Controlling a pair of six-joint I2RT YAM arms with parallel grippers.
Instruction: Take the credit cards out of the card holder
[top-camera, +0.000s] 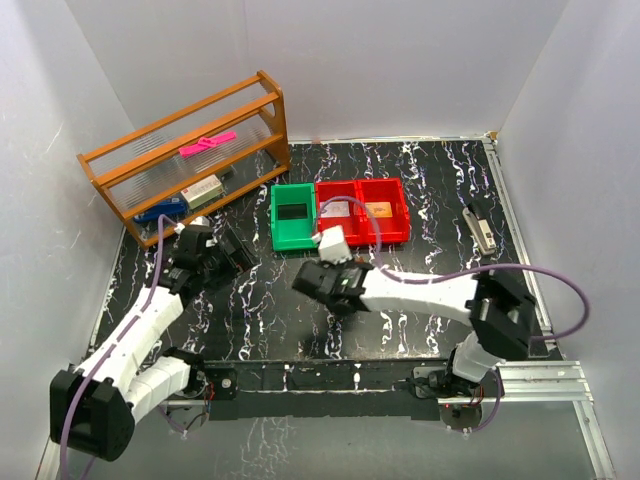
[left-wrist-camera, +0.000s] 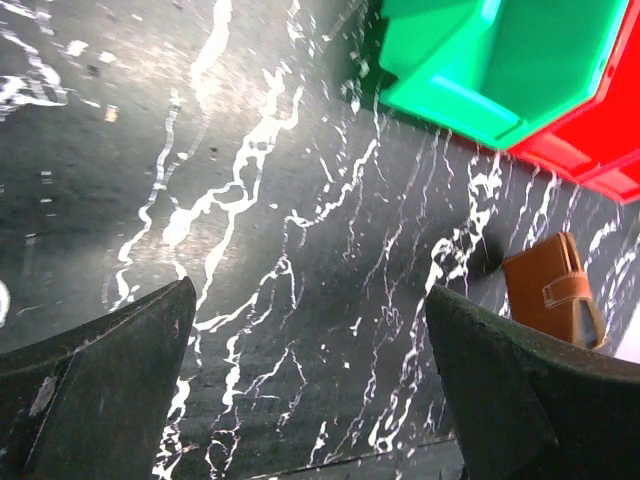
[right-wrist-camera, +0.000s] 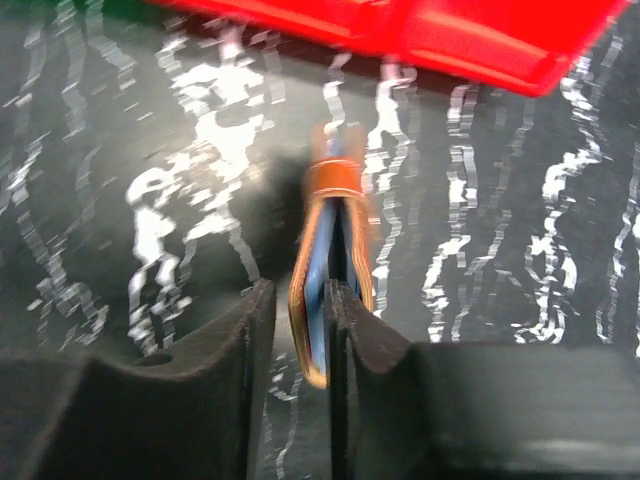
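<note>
Right gripper (right-wrist-camera: 301, 292) sits nearest in its wrist view, fingers close together and straddling one leaf of the card holder (right-wrist-camera: 335, 195), which stands upright on edge over the table (right-wrist-camera: 150, 130). Blur hides whether they actually pinch it. No credit cards can be told apart from the pale blue lining. I judge the holder light and floppy at its fold, so it is best gripped low on one leaf, near the spine, while the slick, stiff cards get pinched by an exposed edge. Left gripper (left-wrist-camera: 310, 300) hangs with fingers wide apart, holding nothing, the holder off to its right. Beyond lie the green bin (left-wrist-camera: 480, 60) and red bin (right-wrist-camera: 450, 35).
</note>
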